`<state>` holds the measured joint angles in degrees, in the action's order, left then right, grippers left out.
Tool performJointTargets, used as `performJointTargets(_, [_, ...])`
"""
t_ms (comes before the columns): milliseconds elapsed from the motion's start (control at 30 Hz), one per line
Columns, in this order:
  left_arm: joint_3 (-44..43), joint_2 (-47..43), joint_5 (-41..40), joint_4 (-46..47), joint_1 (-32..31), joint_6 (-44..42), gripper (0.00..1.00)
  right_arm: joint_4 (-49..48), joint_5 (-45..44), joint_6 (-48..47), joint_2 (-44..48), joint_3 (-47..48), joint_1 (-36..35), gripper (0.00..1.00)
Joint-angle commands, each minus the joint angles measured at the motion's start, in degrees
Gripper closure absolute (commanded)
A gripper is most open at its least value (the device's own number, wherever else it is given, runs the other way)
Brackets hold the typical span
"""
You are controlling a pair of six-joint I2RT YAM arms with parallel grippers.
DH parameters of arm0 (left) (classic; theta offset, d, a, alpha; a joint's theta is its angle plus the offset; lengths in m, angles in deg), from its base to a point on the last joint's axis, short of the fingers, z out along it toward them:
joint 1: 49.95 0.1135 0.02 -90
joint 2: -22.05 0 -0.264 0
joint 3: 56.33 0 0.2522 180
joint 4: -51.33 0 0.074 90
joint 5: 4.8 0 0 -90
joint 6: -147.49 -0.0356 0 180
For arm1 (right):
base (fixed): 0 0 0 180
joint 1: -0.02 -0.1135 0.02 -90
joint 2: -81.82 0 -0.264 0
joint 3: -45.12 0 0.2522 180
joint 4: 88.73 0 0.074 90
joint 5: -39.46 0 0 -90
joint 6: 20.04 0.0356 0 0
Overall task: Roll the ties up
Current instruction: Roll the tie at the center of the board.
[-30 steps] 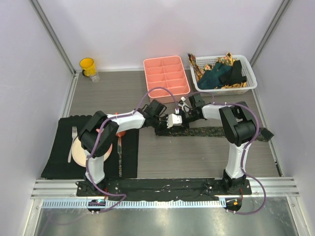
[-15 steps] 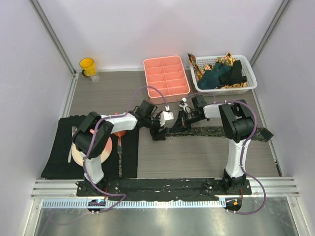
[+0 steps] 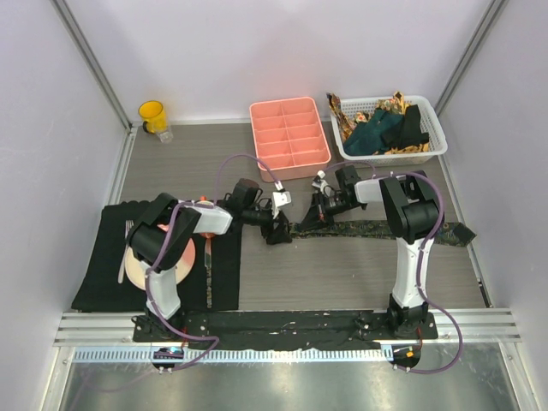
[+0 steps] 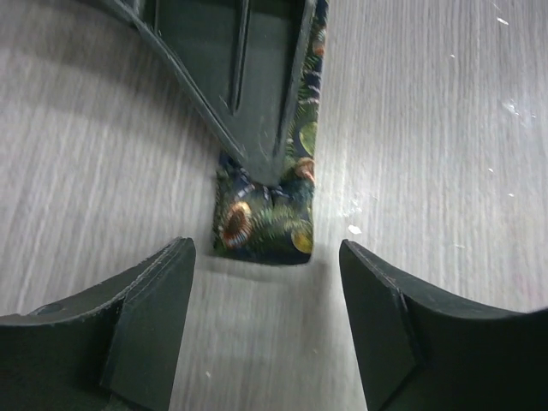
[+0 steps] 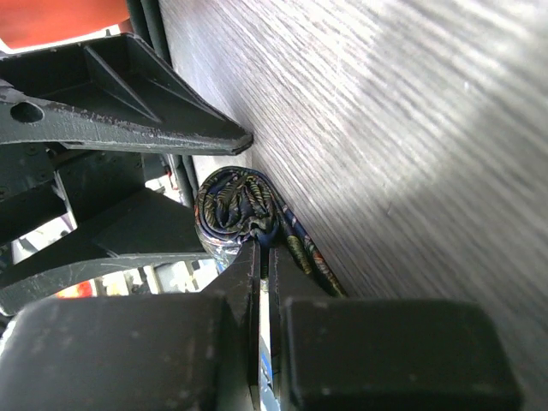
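Dark patterned tie (image 3: 377,229) flat on tabletop (image 3: 342,274), right of centre, running toward right edge. Tie's curled end (image 5: 229,208) bunched into small roll, pointing toward left edge. Right gripper (image 5: 261,248) clamped tight on curled end, fingers almost meeting. Left gripper (image 4: 265,261) spread wide, holding nothing; curled end sits just ahead of gap, untouched. Other ties (image 3: 377,128) heaped in white basket (image 3: 435,141), far right corner.
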<state>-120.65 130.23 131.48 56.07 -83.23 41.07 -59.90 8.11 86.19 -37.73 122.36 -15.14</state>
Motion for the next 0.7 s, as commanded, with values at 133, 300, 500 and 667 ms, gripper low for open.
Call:
performJointTargets(133, [-2.3, 2.1, -4.0, 1.2, -3.3, -3.3, 0.32, 5.9, -13.7, -8.6, -6.0, 1.8, 0.0, 0.99])
performJointTargets(300, [-2.4, 1.4, -5.2, -3.7, -5.7, -10.1, 0.42, 7.9, -11.8, -9.7, -6.8, 2.4, 0.0, 0.99])
performJointTargets(500, [-3.5, 1.7, -7.0, -9.3, -7.2, -13.5, 0.66, 7.9, -10.4, -9.6, -6.1, 1.6, 0.0, 0.99])
performJointTargets(667, [-4.8, 1.9, -10.0, -14.2, -8.0, -15.0, 0.76, 8.6, -10.5, -8.7, -3.9, 2.3, 0.2, 0.84])
